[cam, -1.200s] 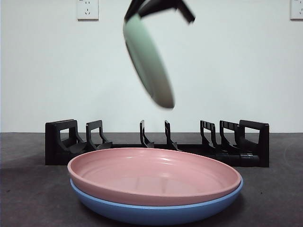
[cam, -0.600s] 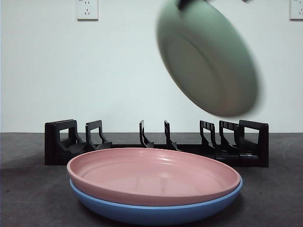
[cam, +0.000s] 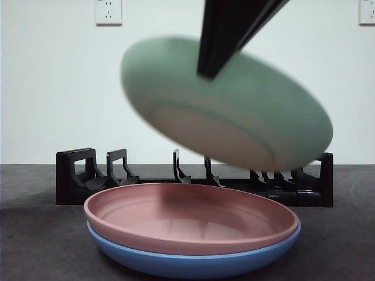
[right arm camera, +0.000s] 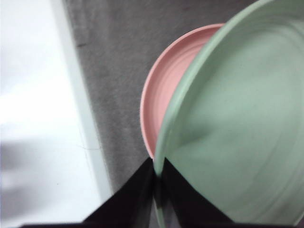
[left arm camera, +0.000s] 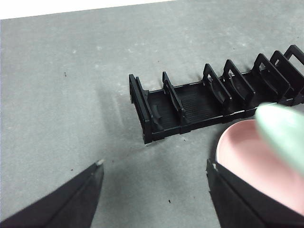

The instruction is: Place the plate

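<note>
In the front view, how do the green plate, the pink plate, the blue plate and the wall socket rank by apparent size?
1. Pink plate and green plate: alike; the green one is tilted, so unsure.
2. Blue plate: only its rim shows.
3. Wall socket: smallest.

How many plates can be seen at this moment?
3. The green plate is in the air, tilted, clamped at its rim by the right end effector. The pink plate sits nested in the blue plate on the table, in front of the rack.
</note>
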{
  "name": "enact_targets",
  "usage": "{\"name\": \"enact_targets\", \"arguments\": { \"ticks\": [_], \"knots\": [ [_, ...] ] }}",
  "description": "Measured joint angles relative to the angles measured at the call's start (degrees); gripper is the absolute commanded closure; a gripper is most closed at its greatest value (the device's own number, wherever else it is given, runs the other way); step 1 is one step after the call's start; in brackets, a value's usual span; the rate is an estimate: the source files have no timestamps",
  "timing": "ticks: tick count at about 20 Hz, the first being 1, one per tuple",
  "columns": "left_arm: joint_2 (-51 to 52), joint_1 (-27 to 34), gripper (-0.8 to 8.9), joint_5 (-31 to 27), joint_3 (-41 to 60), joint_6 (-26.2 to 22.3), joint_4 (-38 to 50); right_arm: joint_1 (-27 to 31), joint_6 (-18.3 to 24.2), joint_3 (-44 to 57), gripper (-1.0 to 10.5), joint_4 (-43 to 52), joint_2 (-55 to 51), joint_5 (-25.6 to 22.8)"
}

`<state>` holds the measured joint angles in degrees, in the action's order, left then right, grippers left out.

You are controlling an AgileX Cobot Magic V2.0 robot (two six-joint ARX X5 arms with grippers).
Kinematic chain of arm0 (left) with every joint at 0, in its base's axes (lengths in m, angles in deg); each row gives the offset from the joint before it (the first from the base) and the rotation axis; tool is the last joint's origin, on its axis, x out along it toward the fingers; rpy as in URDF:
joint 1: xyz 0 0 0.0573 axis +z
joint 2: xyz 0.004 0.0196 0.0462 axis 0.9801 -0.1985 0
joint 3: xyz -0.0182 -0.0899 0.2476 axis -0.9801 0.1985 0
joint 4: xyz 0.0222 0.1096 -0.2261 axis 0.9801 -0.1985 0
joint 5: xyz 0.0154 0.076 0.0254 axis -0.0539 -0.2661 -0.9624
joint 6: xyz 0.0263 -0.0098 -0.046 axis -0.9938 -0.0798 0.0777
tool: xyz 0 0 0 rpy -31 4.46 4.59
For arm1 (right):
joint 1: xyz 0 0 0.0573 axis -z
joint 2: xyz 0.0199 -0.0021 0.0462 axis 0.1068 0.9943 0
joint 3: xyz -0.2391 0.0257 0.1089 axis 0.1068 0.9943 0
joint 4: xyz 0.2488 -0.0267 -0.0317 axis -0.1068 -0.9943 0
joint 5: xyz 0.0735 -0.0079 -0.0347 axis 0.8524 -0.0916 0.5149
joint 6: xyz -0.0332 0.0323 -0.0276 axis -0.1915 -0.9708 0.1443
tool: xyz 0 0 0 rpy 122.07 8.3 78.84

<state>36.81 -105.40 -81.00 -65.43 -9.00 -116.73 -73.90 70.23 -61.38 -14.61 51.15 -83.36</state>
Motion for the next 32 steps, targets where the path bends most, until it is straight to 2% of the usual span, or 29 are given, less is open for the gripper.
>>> {"name": "enact_targets", "arguments": {
  "ticks": [8,15,20,23,25,28,29,31,32],
  "knots": [
    [0.0,0.0,4.69,0.0,0.0,0.0,0.0,-1.6,-1.2,0.0,9.3,4.5,12.4,0.0],
    [0.0,0.0,4.69,0.0,0.0,0.0,0.0,-1.7,-2.1,0.0,9.3,7.9,17.1,-0.4],
    [0.0,0.0,4.69,0.0,0.0,0.0,0.0,-2.2,-2.8,0.0,7.7,7.9,18.5,0.5],
    [0.0,0.0,4.69,0.0,0.0,0.0,0.0,-2.2,-4.8,-0.2,6.3,7.6,18.4,0.5],
    [0.0,0.0,4.69,0.0,0.0,0.0,0.0,-2.2,-5.6,-1.0,6.2,7.3,16.5,0.4],
    [0.0,0.0,4.69,0.0,0.0,0.0,0.3,-1.3,-5.8,-2.7,6.2,7.3,8.6,-3.8],
    [0.0,0.0,4.69,0.0,0.0,0.0,0.9,0.0,-5.8,-2.9,6.2,6.4,5.0,-7.1],
    [0.0,0.0,4.69,0.0,0.0,0.0,2.2,5.4,-5.8,-2.9,6.2,5.1,-0.7,-12.0],
    [0.0,0.0,4.69,0.0,0.0,0.0,3.1,9.1,-5.8,-2.9,6.2,5.2,-3.0,-12.0]
  ]
}}
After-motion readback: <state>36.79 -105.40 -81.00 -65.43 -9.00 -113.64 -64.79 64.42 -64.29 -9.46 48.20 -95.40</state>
